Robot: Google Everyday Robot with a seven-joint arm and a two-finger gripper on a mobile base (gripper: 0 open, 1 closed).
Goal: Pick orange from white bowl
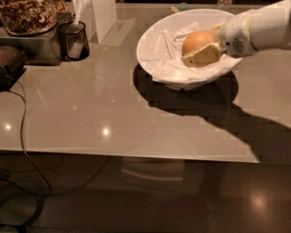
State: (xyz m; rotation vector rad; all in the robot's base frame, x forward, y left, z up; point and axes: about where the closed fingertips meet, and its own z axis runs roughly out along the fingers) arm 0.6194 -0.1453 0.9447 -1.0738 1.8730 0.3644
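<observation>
The orange (198,41) is round and smooth and sits over the right half of the white bowl (146,41), above its white cloth lining. My gripper (196,50) reaches in from the right on a white arm (266,27) and is shut on the orange. One pale finger (203,57) runs along the front and underside of the fruit; the other finger is hidden behind it. The orange is at about rim height and I cannot tell whether it touches the cloth.
A glass jar of nuts (23,6) stands on a metal box at the back left, with a black cup (72,40) and a white upright box (99,8) beside it. A black device (5,67) with a cable lies at the left edge. The table's front edge (136,155) runs across.
</observation>
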